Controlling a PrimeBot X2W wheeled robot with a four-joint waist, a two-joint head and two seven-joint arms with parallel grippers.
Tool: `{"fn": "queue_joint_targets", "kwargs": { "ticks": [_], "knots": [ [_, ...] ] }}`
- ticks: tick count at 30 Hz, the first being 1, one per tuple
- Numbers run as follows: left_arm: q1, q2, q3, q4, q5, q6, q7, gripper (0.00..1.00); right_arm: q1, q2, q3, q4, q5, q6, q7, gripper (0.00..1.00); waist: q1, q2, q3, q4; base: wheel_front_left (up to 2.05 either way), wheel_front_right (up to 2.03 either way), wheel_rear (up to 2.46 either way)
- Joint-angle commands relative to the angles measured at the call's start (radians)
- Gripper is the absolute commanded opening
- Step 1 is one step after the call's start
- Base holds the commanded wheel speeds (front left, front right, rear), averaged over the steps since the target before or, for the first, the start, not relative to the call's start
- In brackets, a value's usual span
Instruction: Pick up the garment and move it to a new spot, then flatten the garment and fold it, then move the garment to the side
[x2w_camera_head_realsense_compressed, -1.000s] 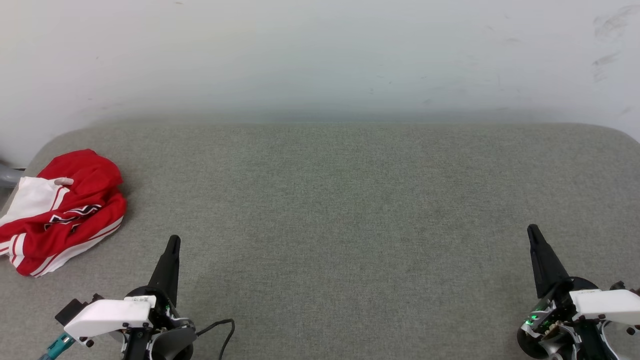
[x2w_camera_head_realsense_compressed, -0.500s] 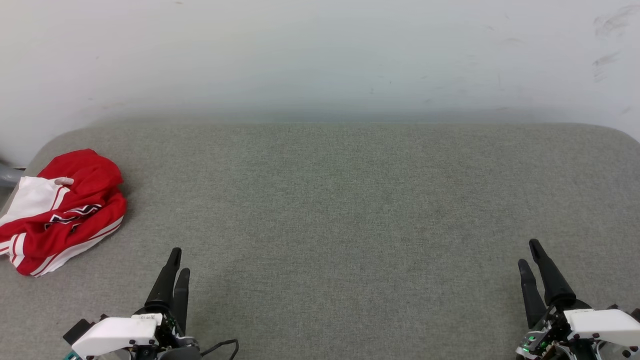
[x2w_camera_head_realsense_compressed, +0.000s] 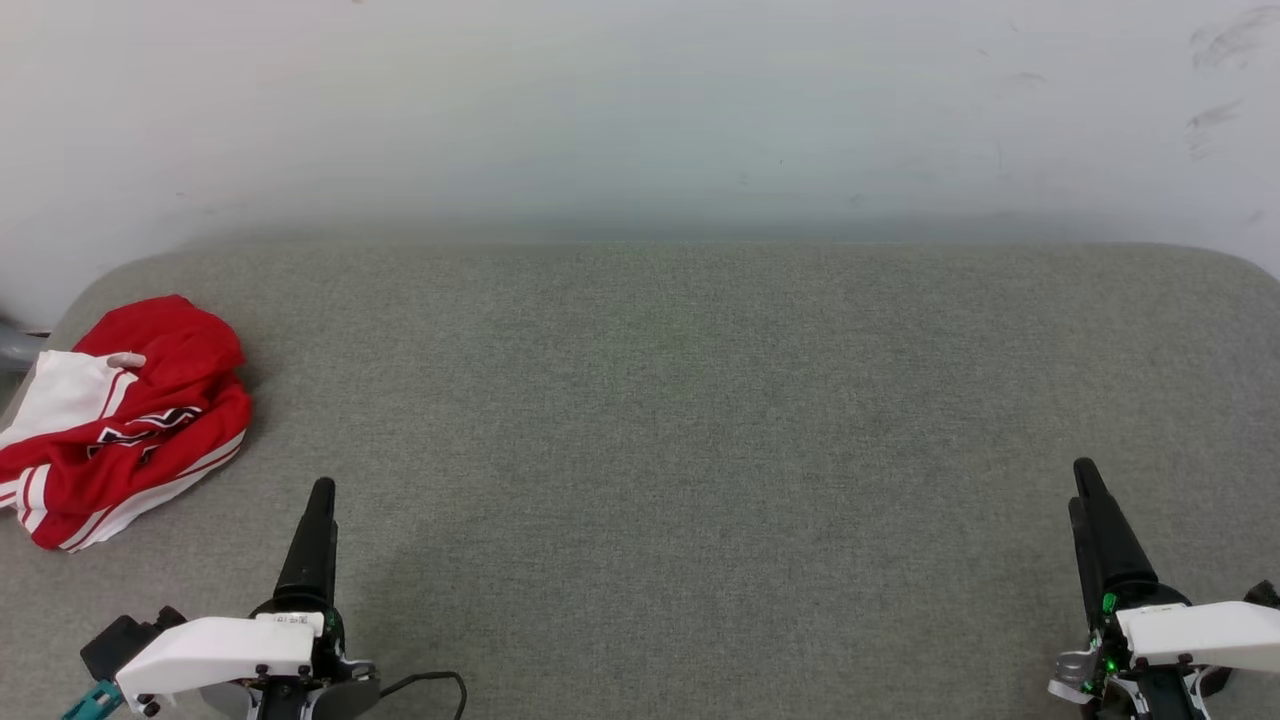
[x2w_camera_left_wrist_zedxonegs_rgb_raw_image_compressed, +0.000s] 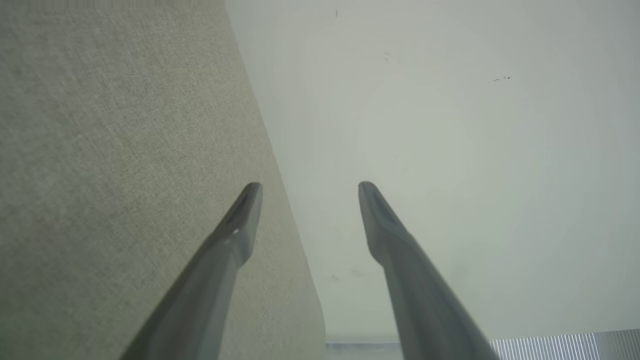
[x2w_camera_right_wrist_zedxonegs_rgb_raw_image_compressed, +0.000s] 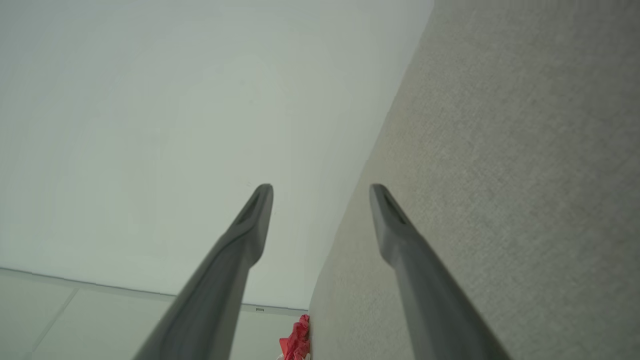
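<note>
The garment (x2w_camera_head_realsense_compressed: 120, 420) is a crumpled red shirt with a white sleeve and striped trim, lying at the far left edge of the grey fabric surface (x2w_camera_head_realsense_compressed: 660, 400). A sliver of the garment (x2w_camera_right_wrist_zedxonegs_rgb_raw_image_compressed: 296, 342) also peeks in at the bottom of the right wrist view. My left gripper (x2w_camera_head_realsense_compressed: 318, 495) hovers at the lower left, to the right of and nearer than the shirt, apart from it. The left gripper (x2w_camera_left_wrist_zedxonegs_rgb_raw_image_compressed: 310, 187) is open with nothing between its fingers. My right gripper (x2w_camera_head_realsense_compressed: 1083, 480) is at the lower right, far from the shirt. The right gripper (x2w_camera_right_wrist_zedxonegs_rgb_raw_image_compressed: 321, 190) is open and empty too.
A pale wall (x2w_camera_head_realsense_compressed: 640, 110) rises right behind the grey surface. The surface's rounded corners sit at the far left and far right. A grey object (x2w_camera_head_realsense_compressed: 15, 350) pokes in at the left edge behind the shirt. Wide bare fabric stretches between the two grippers.
Both grippers went from shut to open. Each dipped toward the lower edge of the head view half a second ago, then came back up a little.
</note>
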Motion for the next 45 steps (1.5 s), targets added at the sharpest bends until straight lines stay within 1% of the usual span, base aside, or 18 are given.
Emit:
{"fn": "queue_joint_targets", "kwargs": {
  "ticks": [1, 13, 18, 27, 45],
  "knots": [
    [-0.021, 0.003, -0.001, -0.030, 0.038, 0.008, -0.009, 1.00, -0.014, -0.001, -0.003, -0.030, -0.042, 0.000, -0.011, 1.00, 0.0000, 0.0000, 0.001, 0.000, 0.00, 0.00, 0.00],
    [-0.010, 0.003, -0.050, -0.115, 0.328, 0.097, -0.058, 1.00, -0.002, 0.000, 0.018, -0.128, -0.336, 0.000, -0.060, 1.00, 0.0000, 0.0000, 0.008, 0.001, 0.00, 0.00, 0.00],
    [-0.005, 0.003, -0.071, -0.131, 0.424, 0.127, -0.077, 1.00, 0.006, 0.000, 0.034, -0.142, -0.453, 0.000, -0.079, 1.00, 0.0000, 0.0000, 0.011, 0.002, 0.00, 0.00, 0.00],
    [0.004, 0.003, -0.099, -0.140, 0.590, 0.160, -0.108, 1.00, 0.015, 0.000, 0.039, -0.137, -0.600, 0.000, -0.110, 1.00, 0.0000, 0.0000, 0.012, 0.002, 0.00, 0.00, 0.00],
    [0.026, 0.009, -0.134, -0.169, 0.831, 0.206, -0.163, 1.00, 0.032, 0.000, 0.042, -0.167, -0.835, 0.000, -0.166, 1.00, 0.0000, 0.0000, 0.012, 0.003, 0.00, 0.00, 0.00]
  ]
}}
